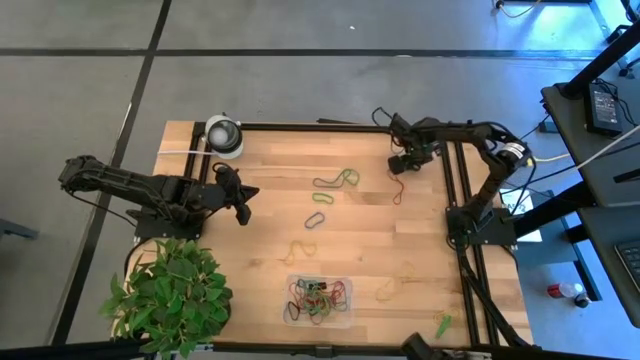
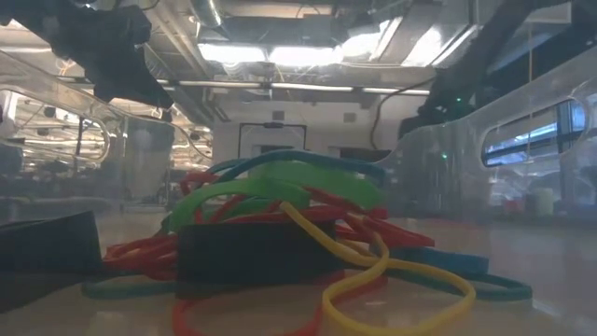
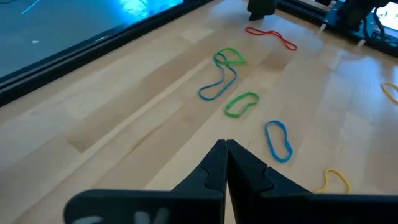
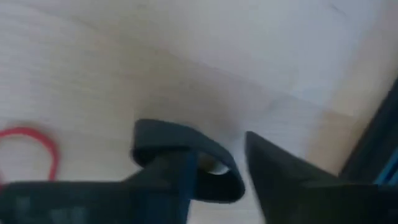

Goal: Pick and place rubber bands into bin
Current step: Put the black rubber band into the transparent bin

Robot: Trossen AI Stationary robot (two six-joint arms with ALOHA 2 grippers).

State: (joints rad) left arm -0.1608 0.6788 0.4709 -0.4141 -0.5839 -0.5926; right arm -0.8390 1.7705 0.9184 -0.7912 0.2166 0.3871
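The right hand (image 1: 400, 163) is hovering with its fingers apart and holding nothing, near a red rubber band (image 1: 398, 187) on the counter (image 1: 260, 200). The left hand (image 1: 243, 203) is waiting at the left side, fingers pressed together and empty. The bin (image 1: 319, 299) is sitting at the near edge, holding many rubber bands (image 2: 280, 233).

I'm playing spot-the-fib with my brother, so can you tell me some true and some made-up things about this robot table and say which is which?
1. The small clear plastic bin already holds coloured rubber bands. True.
2. The left gripper has its fingers wide open. False: they are pressed together.
3. A thin red rubber band lies on the wooden table near the right gripper. True.
4. The leafy green plant sits at the table's middle. False: it sits at a corner, by the left arm.
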